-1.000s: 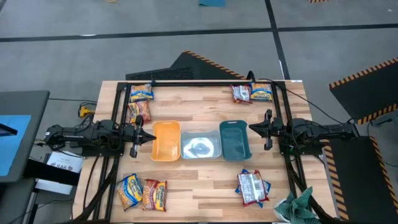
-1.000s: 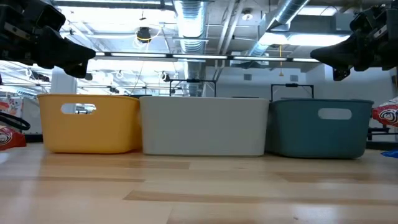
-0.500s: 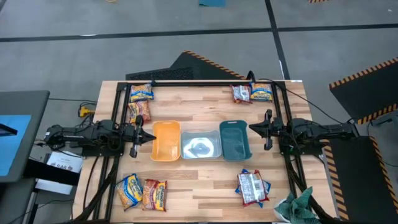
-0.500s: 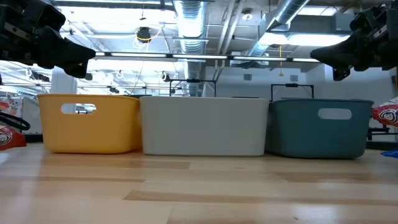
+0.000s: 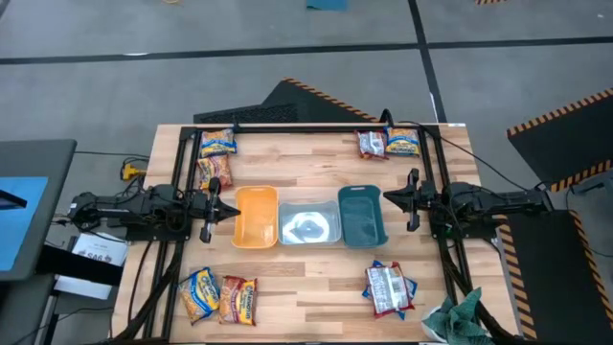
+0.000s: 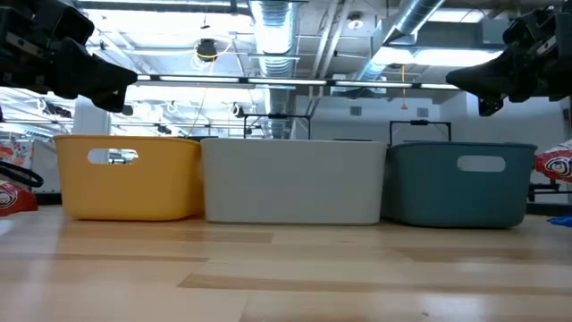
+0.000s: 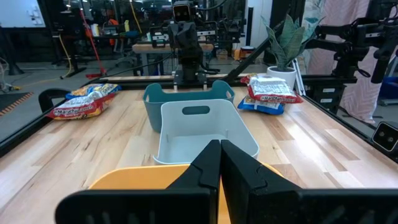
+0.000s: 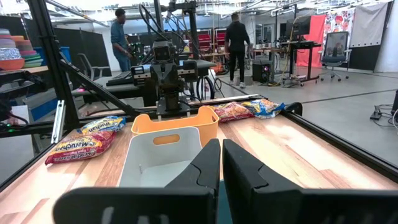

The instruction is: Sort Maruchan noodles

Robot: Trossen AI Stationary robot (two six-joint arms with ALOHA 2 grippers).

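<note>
**Noodle packets at the corners, trays in the middle**

Packets lie in four groups on the wooden worktop (image 5: 306,264). Nearest the front edge, a blue-and-yellow packet (image 5: 199,291) and a red-orange packet (image 5: 238,298) sit side by side on the left, and a white-and-red packet is stacked on a blue one on the right, near a green cloth (image 5: 458,317). Across the middle stand three trays touching in a row: orange tray (image 5: 255,217), clear tray (image 5: 309,226), teal tray (image 5: 362,216). The left gripper (image 5: 209,205) hangs just beside the orange tray, the right gripper (image 5: 412,199) just beside the teal one; both have their jaws pressed together, holding nothing. At the far edge lie two more packets on the left (image 5: 216,141) and two on the right (image 5: 388,142).
</note>
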